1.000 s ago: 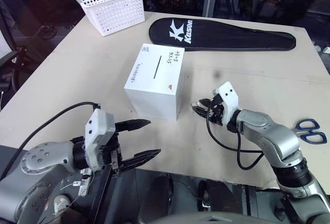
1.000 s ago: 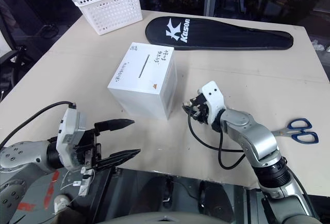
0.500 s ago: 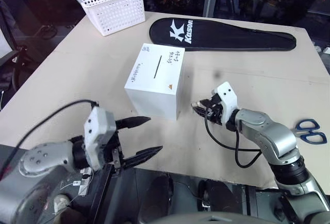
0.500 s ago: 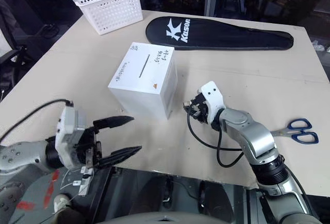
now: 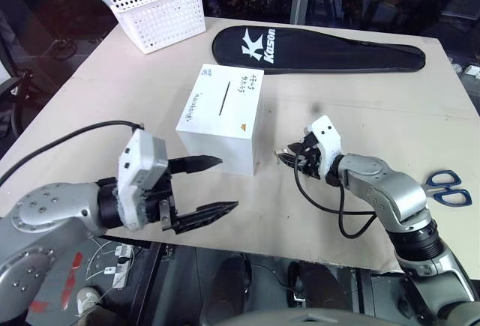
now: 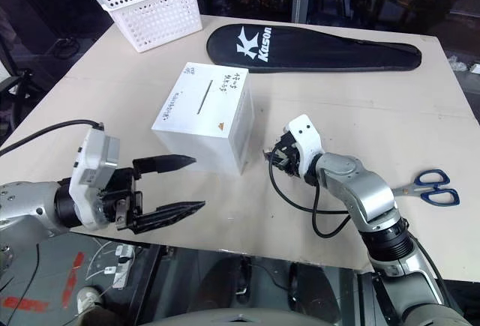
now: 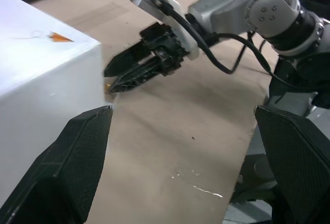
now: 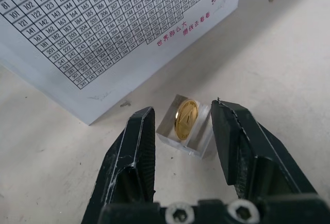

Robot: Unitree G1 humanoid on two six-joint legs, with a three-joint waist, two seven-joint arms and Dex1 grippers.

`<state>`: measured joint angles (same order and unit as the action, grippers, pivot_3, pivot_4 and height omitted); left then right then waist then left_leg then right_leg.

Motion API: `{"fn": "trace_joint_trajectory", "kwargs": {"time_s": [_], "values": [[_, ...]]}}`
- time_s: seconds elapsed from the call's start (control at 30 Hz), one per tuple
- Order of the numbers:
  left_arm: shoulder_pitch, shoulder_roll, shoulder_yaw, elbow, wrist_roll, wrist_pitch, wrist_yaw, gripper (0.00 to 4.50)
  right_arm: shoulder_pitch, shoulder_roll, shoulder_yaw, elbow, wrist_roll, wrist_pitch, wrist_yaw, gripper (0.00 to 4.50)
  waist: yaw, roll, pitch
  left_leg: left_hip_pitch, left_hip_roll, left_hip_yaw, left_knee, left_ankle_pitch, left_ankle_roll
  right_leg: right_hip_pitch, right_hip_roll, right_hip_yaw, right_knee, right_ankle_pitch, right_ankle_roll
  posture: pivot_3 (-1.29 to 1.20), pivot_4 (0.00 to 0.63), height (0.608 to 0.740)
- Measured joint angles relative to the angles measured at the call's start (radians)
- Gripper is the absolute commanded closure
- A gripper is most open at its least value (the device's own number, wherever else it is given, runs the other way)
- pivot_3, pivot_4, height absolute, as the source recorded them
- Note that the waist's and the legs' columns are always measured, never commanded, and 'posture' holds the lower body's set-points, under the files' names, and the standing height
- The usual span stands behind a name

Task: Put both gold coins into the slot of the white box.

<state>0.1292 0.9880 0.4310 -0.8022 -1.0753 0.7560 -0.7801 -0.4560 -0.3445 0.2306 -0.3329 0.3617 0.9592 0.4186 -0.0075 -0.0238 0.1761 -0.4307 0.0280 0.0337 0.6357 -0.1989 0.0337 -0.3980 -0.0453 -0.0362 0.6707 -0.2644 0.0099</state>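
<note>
The left gripper (image 5: 214, 186) has risen slightly, fingers wide. The right gripper's (image 8: 183, 131) fingers straddle a clear case holding a shiny gold coin (image 8: 185, 119) beside the smooth white box (image 5: 222, 120).

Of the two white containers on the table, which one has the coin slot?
The solid white box mid-table, nearest both grippers: its top bears the thin dark slot, handwriting and an orange triangle. The white basket at the far left corner is perforated and open-topped.
</note>
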Motion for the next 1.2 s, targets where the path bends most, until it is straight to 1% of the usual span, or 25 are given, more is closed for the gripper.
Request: {"fn": "trace_joint_trajectory", "kwargs": {"time_s": [0.1, 0.17, 0.23, 0.33, 0.43, 0.57, 0.6, 0.63, 0.7, 0.73, 0.97, 1.2], "values": [[0.022, -0.069, -0.065, -0.037, 0.067, -0.022, 0.058, 0.0, 0.0, 0.001, 0.001, 0.0, -0.001, 0.002, 0.003, 2.61, 0.0, 0.0, 0.0, 0.0, 0.0, 0.0, 0.0, 0.0, 0.0, 0.0, 0.0, 0.001, 0.0, 0.0, 0.0, 0.0, 0.15, 0.74], [0.049, -0.14, -0.123, -0.038, 0.156, -0.061, 0.109, 0.0, 0.001, 0.002, 0.001, 0.0, -0.002, 0.007, 0.004, 2.61, 0.0, -0.001, 0.0, 0.0, 0.0, 0.0, 0.0, 0.0, 0.0, 0.0, 0.0, 0.001, 0.001, 0.0, 0.0, 0.0, 0.15, 0.74], [0.066, -0.152, -0.142, -0.031, 0.204, -0.089, 0.105, 0.0, 0.001, 0.002, 0.001, 0.0, -0.002, 0.012, 0.004, 2.61, 0.0, -0.001, 0.0, 0.0, 0.0, 0.0, 0.0, 0.0, 0.0, 0.0, 0.0, 0.001, 0.001, 0.0, 0.0, 0.0, 0.15, 0.74], [0.092, -0.153, -0.16, -0.005, 0.248, -0.139, 0.043, 0.0, 0.003, 0.003, 0.001, 0.0, -0.002, 0.018, 0.005, 2.61, -0.001, 0.0, 0.0, 0.001, 0.0, 0.001, 0.0, 0.0, 0.0, 0.0, 0.0, 0.001, 0.001, 0.0, 0.0, 0.0, 0.15, 0.74], [0.103, -0.168, -0.166, 0.009, 0.268, -0.168, 0.017, 0.0, 0.004, 0.004, 0.001, -0.001, -0.002, 0.02, 0.005, 2.61, 0.0, -0.001, 0.0, 0.0, 0.0, 0.001, 0.0, 0.0, 0.0, 0.0, 0.0, 0.001, 0.001, 0.0, 0.0, 0.0, 0.15, 0.74], [0.085, -0.181, -0.178, 0.008, 0.266, -0.173, 0.021, 0.0, 0.004, 0.01, 0.001, -0.002, -0.002, 0.027, 0.004, 2.61, 0.0, -0.001, 0.0, 0.0, 0.0, 0.001, 0.0, 0.0, 0.0, 0.0, 0.0, 0.001, 0.001, 0.0, 0.0, 0.0, 0.15, 0.74], [0.077, -0.181, -0.183, 0.007, 0.263, -0.17, 0.025, 0.0, 0.004, 0.012, 0.001, -0.002, -0.001, 0.028, 0.004, 3.13, 0.0, -0.001, 0.0, 0.0, 0.0, 0.001, 0.0, 0.0, 0.0, 0.0, 0.0, 0.001, 0.001, 0.0, 0.0, 0.0, 0.15, 0.74], [0.065, -0.182, -0.188, 0.002, 0.255, -0.162, 0.034, 0.0, 0.004, 0.015, 0.001, -0.002, -0.001, 0.034, 0.004, 3.39, 0.0, -0.001, 0.0, 0.0, 0.0, 0.001, 0.0, 0.0, 0.0, 0.0, 0.0, 0.001, 0.001, 0.0, 0.0, 0.0, 0.15, 0.74], [0.042, -0.181, -0.197, -0.018, 0.232, -0.14, 0.062, 0.0, 0.004, 0.019, 0.002, -0.002, -0.001, 0.041, 0.004, 4.31, -0.001, -0.001, 0.0, 0.0, 0.0, 0.001, 0.0, 0.0, 0.0, 0.0, 0.0, 0.001, 0.001, 0.0, 0.0, 0.0, 0.15, 0.74], [0.037, -0.181, -0.197, -0.022, 0.225, -0.134, 0.068, 0.0, 0.004, 0.019, 0.002, -0.002, -0.001, 0.041, 0.004, 4.44, -0.001, -0.001, 0.0, 0.0, 0.0, 0.001, 0.0, 0.0, 0.0, 0.0, 0.0, 0.001, 0.001, 0.0, 0.0, 0.0, 0.15, 0.74], [-0.002, -0.162, -0.197, -0.057, 0.162, -0.08, 0.134, 0.0, 0.004, 0.028, 0.007, -0.003, -0.007, 0.041, 0.003, 4.44, -0.002, -0.001, 0.0, 0.0, 0.0, 0.001, 0.0, 0.0, 0.0, 0.0, 0.0, 0.001, 0.001, 0.0, 0.0, 0.0, 0.15, 0.74], [-0.005, -0.149, -0.196, -0.053, 0.149, -0.075, 0.127, 0.0, 0.004, 0.034, 0.007, -0.003, -0.015, 0.04, 0.004, 4.44, -0.002, -0.001, 0.0, 0.001, 0.0, 0.001, 0.0, 0.0, 0.0, 0.0, 0.0, 0.001, 0.001, 0.0, 0.0, 0.0, 0.15, 0.74]]}}
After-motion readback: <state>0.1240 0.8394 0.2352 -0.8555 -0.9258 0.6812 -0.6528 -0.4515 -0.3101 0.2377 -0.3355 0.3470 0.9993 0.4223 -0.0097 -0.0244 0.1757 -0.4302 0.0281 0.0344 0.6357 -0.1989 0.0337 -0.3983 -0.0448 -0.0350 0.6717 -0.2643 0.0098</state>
